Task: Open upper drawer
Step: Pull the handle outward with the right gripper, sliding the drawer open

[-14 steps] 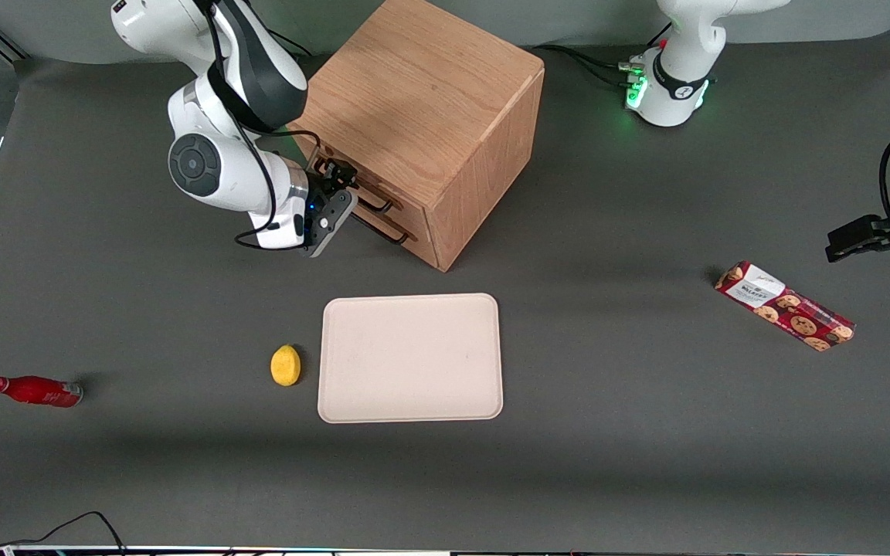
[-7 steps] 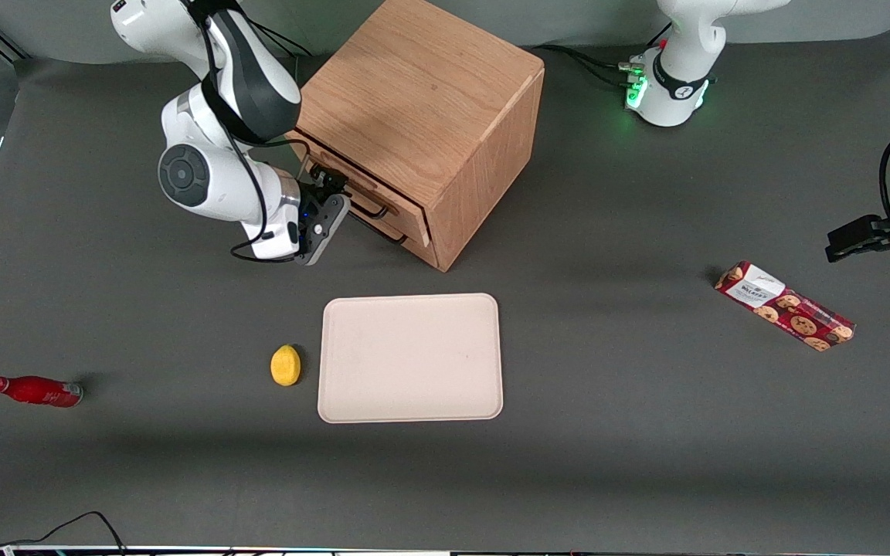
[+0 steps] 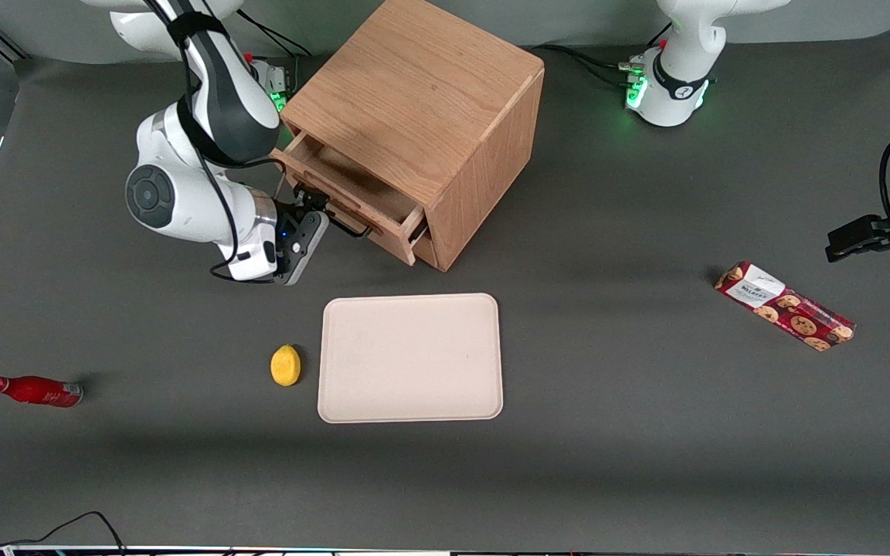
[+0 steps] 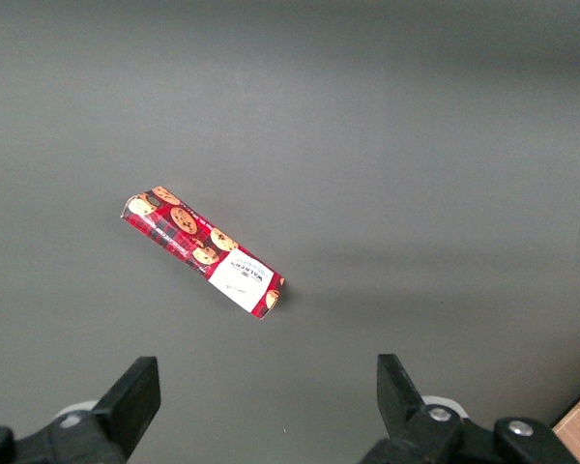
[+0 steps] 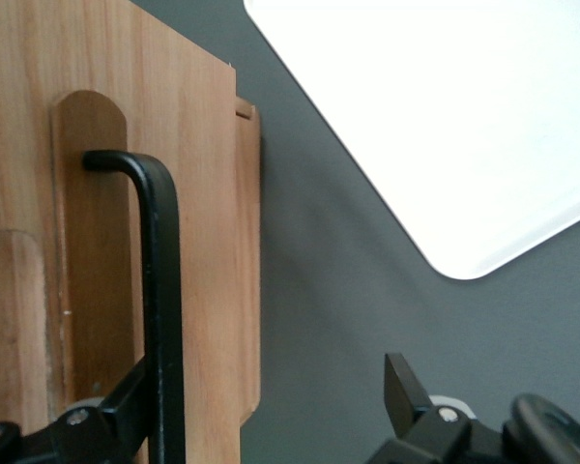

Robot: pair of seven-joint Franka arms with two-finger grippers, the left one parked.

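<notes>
One finger of the gripper [image 3: 314, 218] seems hooked on the handle [image 5: 161, 290] of the half-open drawer [image 3: 352, 193], fingers wide, so a skewed pull could slip it off.

A plain dark grey tabletop [image 4: 387, 126] fills almost the whole scene. On it lies one long, narrow red packet of biscuits [image 4: 202, 251], set at a slant, printed with chocolate-chip biscuits and a white label at one end. Two black fingers [image 4: 130, 398] of the parked arm's claw [image 4: 266, 406] stand wide apart, and the packet lies just ahead of the gap between them, touching neither.
</notes>
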